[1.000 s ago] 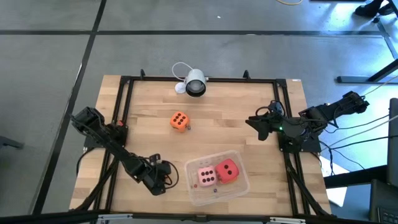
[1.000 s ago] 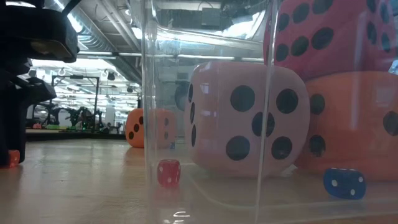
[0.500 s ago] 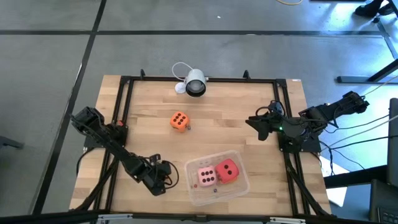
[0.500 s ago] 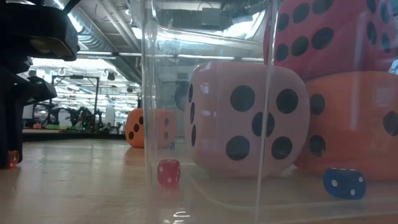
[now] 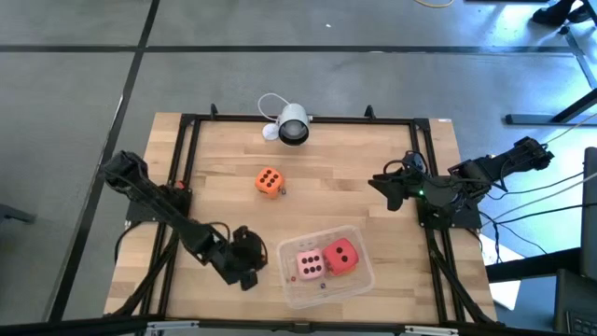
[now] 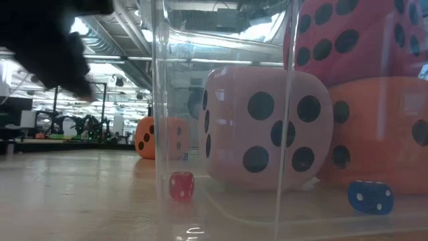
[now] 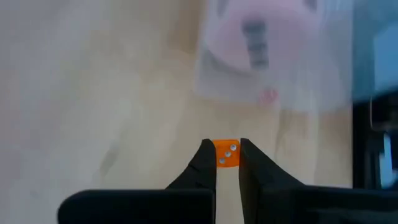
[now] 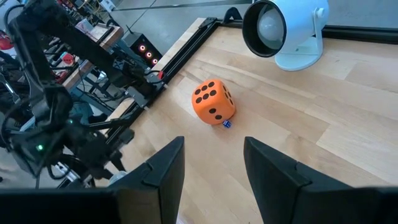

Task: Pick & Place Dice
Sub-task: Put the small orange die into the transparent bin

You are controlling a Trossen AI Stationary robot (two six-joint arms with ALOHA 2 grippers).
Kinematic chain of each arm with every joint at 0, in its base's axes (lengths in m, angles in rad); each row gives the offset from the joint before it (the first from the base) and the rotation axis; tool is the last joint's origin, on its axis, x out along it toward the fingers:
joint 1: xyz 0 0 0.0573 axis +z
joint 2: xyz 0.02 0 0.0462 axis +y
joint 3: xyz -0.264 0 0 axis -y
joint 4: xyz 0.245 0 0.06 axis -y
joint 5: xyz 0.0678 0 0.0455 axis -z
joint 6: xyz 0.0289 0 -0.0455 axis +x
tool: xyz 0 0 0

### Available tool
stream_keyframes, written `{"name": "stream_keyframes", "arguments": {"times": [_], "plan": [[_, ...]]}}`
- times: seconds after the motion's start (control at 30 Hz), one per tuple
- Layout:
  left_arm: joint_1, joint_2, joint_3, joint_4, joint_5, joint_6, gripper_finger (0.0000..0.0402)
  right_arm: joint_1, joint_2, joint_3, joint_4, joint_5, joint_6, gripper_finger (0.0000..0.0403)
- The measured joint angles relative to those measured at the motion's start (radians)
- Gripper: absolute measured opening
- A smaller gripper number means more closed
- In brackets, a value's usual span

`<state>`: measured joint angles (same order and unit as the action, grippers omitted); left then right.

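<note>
My left gripper [image 7: 226, 149] is shut on a tiny orange die [image 7: 227, 154], above the table just left of the clear tub [image 5: 358, 278]; in the high view the gripper [image 5: 250, 273] hides that die. The tub holds a pale pink die [image 5: 309, 264] and a red die [image 5: 342, 254]; the low view shows an orange die [image 6: 381, 134] under the red one. Another big orange die [image 5: 269, 181] rests on the table's middle. My right gripper [image 8: 214, 163] waits open, high at the table's right side [image 5: 384, 186]. My left gripper pinches the tiny orange die by two opposite faces [image 7: 217, 155] between its fingertips. The fingers slant down toward the tub. The die is lifted clear of the table, its pipped face toward the wrist camera.
A white lamp [image 5: 292, 125] stands at the far edge. A tiny blue die [image 8: 226, 124] lies beside the big orange die. Seen through the tub's wall are a tiny red die [image 6: 181, 185] and a tiny blue one [image 6: 370, 197]. A black frame [image 5: 182, 168] rims the table.
My left gripper, down at the table beside the tiny orange die a second ago, has taken hold of it, risen and tipped less steeply, edging toward the tub. The die has left the tabletop with it.
</note>
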<state>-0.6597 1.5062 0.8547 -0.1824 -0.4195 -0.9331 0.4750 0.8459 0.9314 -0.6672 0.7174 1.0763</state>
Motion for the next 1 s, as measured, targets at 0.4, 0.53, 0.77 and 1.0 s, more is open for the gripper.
{"name": "stream_keyframes", "arguments": {"times": [0.4,0.53,0.77,1.0], "plan": [[0.056,-0.247,0.0,0.08,-0.107,0.19,0.001,0.0,0.0,0.0,0.0,0.0,-0.007,0.0164],[0.093,-0.297,0.0,0.208,-0.061,0.307,0.001,0.0,0.0,0.0,0.0,0.0,-0.011,0.0164],[0.163,-0.311,0.0,0.286,0.069,0.369,0.001,0.0,0.0,0.0,0.0,0.0,-0.011,0.0164],[0.21,-0.272,0.065,0.224,0.166,0.392,0.001,0.0,0.0,0.0,0.0,0.0,-0.012,0.0164]]}}
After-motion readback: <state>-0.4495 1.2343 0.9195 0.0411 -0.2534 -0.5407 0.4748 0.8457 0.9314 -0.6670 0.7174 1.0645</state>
